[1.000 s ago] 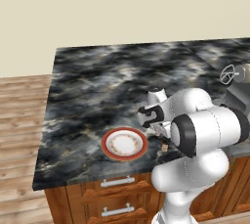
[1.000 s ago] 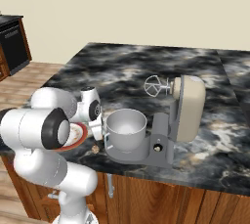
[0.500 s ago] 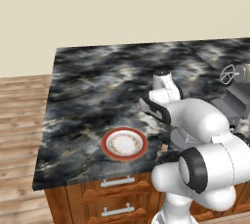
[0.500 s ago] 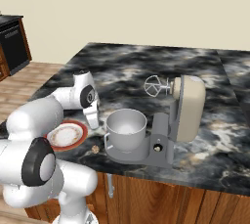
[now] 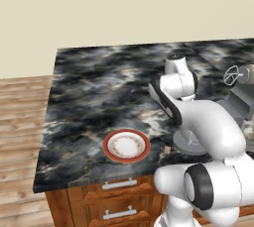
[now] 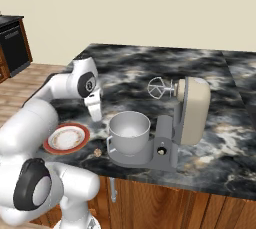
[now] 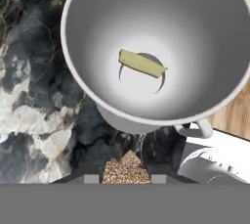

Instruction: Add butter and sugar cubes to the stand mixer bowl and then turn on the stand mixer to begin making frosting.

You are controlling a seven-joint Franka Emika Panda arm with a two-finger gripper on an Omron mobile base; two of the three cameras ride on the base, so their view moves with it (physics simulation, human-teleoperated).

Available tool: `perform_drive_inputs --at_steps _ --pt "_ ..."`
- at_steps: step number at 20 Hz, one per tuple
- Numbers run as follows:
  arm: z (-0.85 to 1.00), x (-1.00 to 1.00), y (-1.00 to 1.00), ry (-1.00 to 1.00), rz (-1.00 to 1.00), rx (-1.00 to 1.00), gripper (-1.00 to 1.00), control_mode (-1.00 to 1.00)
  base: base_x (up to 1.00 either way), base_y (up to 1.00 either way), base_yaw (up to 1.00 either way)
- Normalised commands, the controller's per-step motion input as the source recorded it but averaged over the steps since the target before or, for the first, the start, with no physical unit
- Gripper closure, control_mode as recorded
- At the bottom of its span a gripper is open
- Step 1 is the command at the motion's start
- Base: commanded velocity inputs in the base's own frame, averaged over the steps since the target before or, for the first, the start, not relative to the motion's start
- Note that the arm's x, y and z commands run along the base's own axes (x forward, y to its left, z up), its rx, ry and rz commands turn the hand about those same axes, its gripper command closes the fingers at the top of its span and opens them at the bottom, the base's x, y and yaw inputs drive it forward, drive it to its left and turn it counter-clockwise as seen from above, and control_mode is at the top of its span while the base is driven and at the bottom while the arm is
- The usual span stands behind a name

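the arm has lifted up from the counter between the plate (image 5: 126, 146) and the mixer bowl (image 7: 156, 47); butter (image 7: 142, 63) lies inside; gripper (image 7: 126, 176) is pinched around a sugar cube (image 7: 126, 169).

One stand mixer (image 6: 186, 118) stands on the marble counter (image 6: 150, 68), with one wire whisk (image 6: 157, 87) on its tilted head and one small knob (image 6: 161, 150) on its column. One stand mixer bowl (image 7: 156, 47) sits on its base, with one side handle (image 7: 199, 129). One stick of butter (image 7: 142, 63) lies in the bowl. Two sugar cubes show: one (image 7: 126, 170) between the fingertips in the hand view, one (image 6: 97, 151) on the counter between the plate and the mixer base. One red-rimmed plate (image 5: 126, 145) lies on the counter. Two drawer handles (image 5: 119, 184) show below the counter's edge.
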Motion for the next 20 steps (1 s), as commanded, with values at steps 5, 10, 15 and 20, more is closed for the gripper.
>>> perform_drive_inputs --at_steps 5,10,15,20 --pt "0.4 -0.29 -0.5 0.03 0.0 0.0 1.0 -1.0 0.0 0.0 0.0" --pt "0.12 -0.23 -0.64 0.01 0.0 0.02 1.0 -1.0 0.0 0.0 0.0" --pt "-0.28 0.11 -0.41 0.0 0.04 0.03 1.0 -1.0 0.0 0.0 0.0" --pt "-0.31 0.38 -0.21 0.02 0.09 0.02 1.0 -1.0 0.0 0.0 0.0"
